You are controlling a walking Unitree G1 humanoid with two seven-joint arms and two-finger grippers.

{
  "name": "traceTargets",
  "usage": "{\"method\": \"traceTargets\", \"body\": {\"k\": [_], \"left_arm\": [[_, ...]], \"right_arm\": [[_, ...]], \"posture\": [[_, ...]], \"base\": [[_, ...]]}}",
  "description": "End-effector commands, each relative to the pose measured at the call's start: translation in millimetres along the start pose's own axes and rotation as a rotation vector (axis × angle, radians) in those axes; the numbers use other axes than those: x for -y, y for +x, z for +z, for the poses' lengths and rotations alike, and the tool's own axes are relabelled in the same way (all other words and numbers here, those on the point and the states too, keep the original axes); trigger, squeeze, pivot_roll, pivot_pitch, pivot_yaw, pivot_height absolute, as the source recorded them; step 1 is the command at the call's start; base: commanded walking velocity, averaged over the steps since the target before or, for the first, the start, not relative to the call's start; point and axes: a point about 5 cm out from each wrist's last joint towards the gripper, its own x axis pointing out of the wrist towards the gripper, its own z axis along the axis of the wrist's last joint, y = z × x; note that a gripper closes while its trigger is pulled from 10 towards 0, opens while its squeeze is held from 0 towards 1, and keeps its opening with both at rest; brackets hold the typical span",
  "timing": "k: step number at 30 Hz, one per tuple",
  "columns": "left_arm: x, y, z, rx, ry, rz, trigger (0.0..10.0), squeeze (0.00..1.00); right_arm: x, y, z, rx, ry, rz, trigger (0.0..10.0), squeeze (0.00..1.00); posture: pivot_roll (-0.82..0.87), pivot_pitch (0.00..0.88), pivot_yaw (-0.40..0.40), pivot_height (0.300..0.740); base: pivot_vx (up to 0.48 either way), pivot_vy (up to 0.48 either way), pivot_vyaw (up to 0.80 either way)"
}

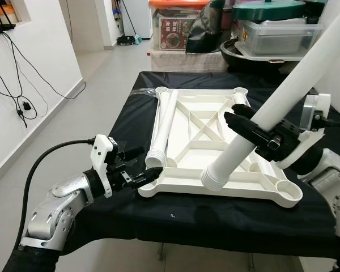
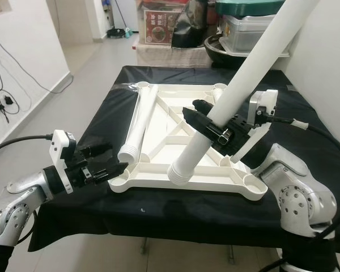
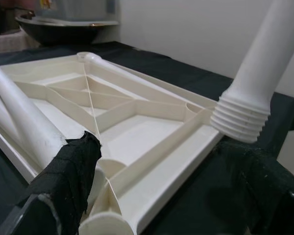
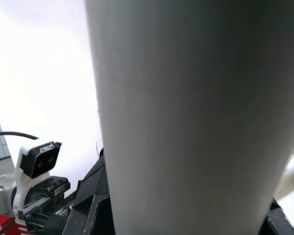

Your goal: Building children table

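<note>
Right gripper (image 2: 207,126) clenched around a white table leg (image 1: 272,107), held tilted with its threaded end just above the near edge of the inverted white table panel (image 1: 215,141). Left gripper (image 1: 137,170), fingers parted, at the panel's near-left corner socket. A second leg (image 1: 163,122) lies along the panel's left side. The panel rests on a black-draped tabletop (image 1: 215,218); beyond it, storage bins (image 1: 277,37) whose contents cannot be made out.
</note>
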Motion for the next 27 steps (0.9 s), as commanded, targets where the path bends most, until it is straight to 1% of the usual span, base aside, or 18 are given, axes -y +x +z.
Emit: {"method": "traceTargets", "body": {"k": [1,5,7,8,9,11,12,13,14,15,20,21,22,23,25,26,27], "left_arm": [[3.2,-2.0,-3,-0.031,0.004,-0.026,10.0,0.00],[3.7,-5.7,-4,-0.043,0.009,-0.028,10.0,0.00],[3.7,-5.7,-4,-0.043,0.009,-0.028,10.0,0.00],[3.1,-6.9,-4,-0.043,0.007,-0.026,10.0,0.00],[3.1,-6.9,-4,-0.043,0.007,-0.026,10.0,0.00],[3.2,-8.2,-5,-0.046,0.001,-0.024,10.0,0.00],[3.2,-8.2,-5,-0.046,0.001,-0.024,10.0,0.00],[3.5,-7.7,-5,-0.046,-0.002,-0.024,10.0,0.00],[3.5,-7.7,-5,-0.046,-0.002,-0.024,10.0,0.00],[4.2,-7.2,-5,-0.045,-0.005,-0.026,10.0,0.00],[5.7,-6.7,-5,-0.043,-0.007,-0.031,10.0,0.00],[4.8,-6.5,-4,-0.040,-0.004,-0.023,10.0,0.00],[1.7,-4.4,-3,-0.023,0.015,0.017,10.0,0.00],[1.7,-4.4,-3,-0.023,0.015,0.017,10.0,0.00],[-4.2,0.4,-2,0.010,0.043,0.109,10.0,0.00],[-7.1,2.4,-5,0.005,0.055,0.154,10.0,0.00],[-7.1,2.4,-5,0.005,0.055,0.154,10.0,0.00]], "right_arm": [[-5.4,5.3,3,0.014,0.005,0.044,0.0,0.00],[3.5,11.3,10,0.074,0.031,-0.035,0.0,0.00],[3.5,11.3,10,0.074,0.031,-0.035,0.0,0.00],[7.9,13.1,12,0.091,0.044,-0.073,0.0,0.00],[7.9,13.1,12,0.091,0.044,-0.073,0.0,0.00],[20.7,16.0,8,0.075,0.064,-0.188,0.0,0.00],[20.7,16.0,8,0.075,0.064,-0.188,0.0,0.00],[25.4,16.6,5,0.060,0.077,-0.235,0.0,0.00],[25.4,16.6,5,0.060,0.077,-0.235,0.0,0.00],[28.0,16.8,2,0.044,0.086,-0.266,0.0,0.00],[28.4,16.1,0,0.040,0.095,-0.285,0.0,0.00],[29.6,15.4,0,0.055,0.100,-0.304,0.0,0.00],[30.9,15.2,0,0.069,0.108,-0.323,0.0,0.00],[30.9,15.2,0,0.069,0.108,-0.323,0.0,0.00],[35.4,15.6,-2,0.087,0.135,-0.381,0.0,0.00],[38.1,14.8,-4,0.090,0.135,-0.416,0.0,0.00],[38.1,14.8,-4,0.090,0.135,-0.416,0.0,0.00]], "posture": [[0.03,0.000,-0.026,0.740],[0.03,0.000,-0.033,0.740],[0.03,0.000,-0.033,0.740],[0.03,0.000,-0.033,0.740],[0.03,0.000,-0.033,0.740],[0.04,0.000,-0.037,0.740],[0.04,0.000,-0.037,0.740],[0.04,0.000,-0.035,0.740],[0.04,0.000,-0.035,0.740],[0.04,0.000,-0.035,0.740],[0.04,0.000,-0.031,0.740],[0.04,0.000,-0.031,0.740],[0.05,0.000,-0.027,0.740],[0.05,0.000,-0.027,0.740],[0.04,0.000,-0.024,0.740],[0.04,0.000,-0.024,0.740],[0.04,0.000,-0.024,0.740]], "base": [[0.000,0.000,0.00],[0.000,0.000,0.00],[0.000,0.000,0.00],[0.000,0.000,0.00],[0.000,0.000,0.00],[0.000,0.000,0.00],[0.000,0.000,0.00],[0.000,0.000,0.00],[0.000,0.000,0.00],[0.000,0.000,0.00],[0.000,0.000,0.00],[0.000,0.000,0.00],[0.000,0.000,0.00],[0.000,0.000,0.00],[0.000,0.000,0.00],[0.000,0.000,0.00],[0.000,0.000,0.00]]}}
